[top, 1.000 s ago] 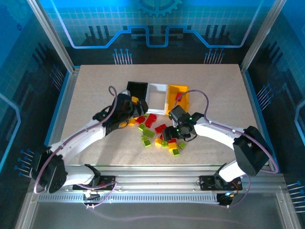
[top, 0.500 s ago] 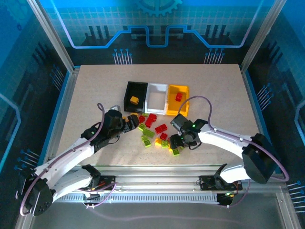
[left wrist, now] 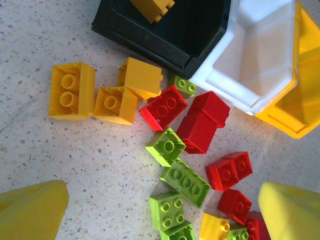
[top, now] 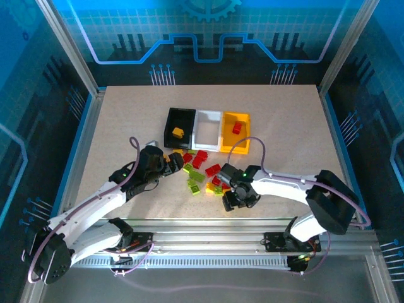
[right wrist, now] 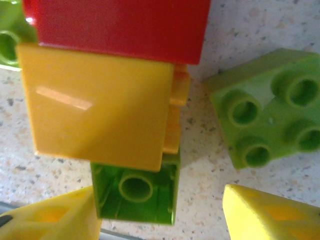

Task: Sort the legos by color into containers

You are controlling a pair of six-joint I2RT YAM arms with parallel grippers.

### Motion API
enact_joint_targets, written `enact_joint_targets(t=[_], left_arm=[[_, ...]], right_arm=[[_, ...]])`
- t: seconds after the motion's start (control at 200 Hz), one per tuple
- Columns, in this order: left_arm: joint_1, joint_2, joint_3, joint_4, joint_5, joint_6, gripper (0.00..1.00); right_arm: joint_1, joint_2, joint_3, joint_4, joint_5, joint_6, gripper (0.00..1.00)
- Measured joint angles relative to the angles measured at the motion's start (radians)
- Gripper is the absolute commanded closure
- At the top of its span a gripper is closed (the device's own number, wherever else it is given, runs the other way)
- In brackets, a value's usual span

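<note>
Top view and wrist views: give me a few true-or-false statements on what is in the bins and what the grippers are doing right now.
1. The black bin holds a yellow brick. True.
2. The yellow bin holds a green brick. False: it holds a red brick.
3. The white bin stands between the other two. True.
4. The left gripper is shut on a red brick. False: its fingers are wide apart above the loose bricks, with nothing gripped.
5. The right gripper is open, low over bricks on the table. True.
</note>
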Motion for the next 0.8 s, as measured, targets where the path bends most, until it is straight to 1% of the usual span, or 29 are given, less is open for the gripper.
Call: enact_joint_targets(t=[0.07, 0.18, 0.345, 0.485, 0.57, 0.675, 0.74, 0.8], left_arm=[[0.000, 0.000, 0.000, 0.000, -0.003, 0.000, 0.01], [0.000, 0.000, 0.000, 0.000, -0.007, 0.000, 0.01], [0.000, 0.002, 0.000, 0.000, -0.008, 0.000, 0.01], [0.000, 0.011, 0.000, 0.000, -0.008, 0.000, 0.01], [0.000, 0.013, 0.000, 0.000, -0.008, 0.000, 0.01], [0.000, 0.013, 0.000, 0.001, -0.008, 0.000, 0.01], [0.000, 0.013, -0.001, 0.001, -0.008, 0.000, 0.01], [0.000, 0.013, -0.005, 0.002, -0.008, 0.000, 0.01]], right_arm=[[0.000, 0.027, 0.014, 0.008, 0.004, 0.000, 0.42], [0.000, 0.047, 0.025, 0.014, 0.019, -0.004, 0.44], [0.000, 0.055, 0.031, 0.003, 0.038, -0.009, 0.57], [0.000, 0.050, 0.031, 0.009, 0.044, -0.021, 0.64], [-0.001, 0.022, 0.031, 0.010, 0.043, -0.027, 0.65], [-0.004, -0.070, 0.040, -0.029, 0.043, -0.042, 0.65], [-0.023, -0.126, 0.084, -0.069, 0.039, -0.061, 0.64], [-0.064, -0.147, 0.158, -0.091, 0.032, -0.091, 0.64]])
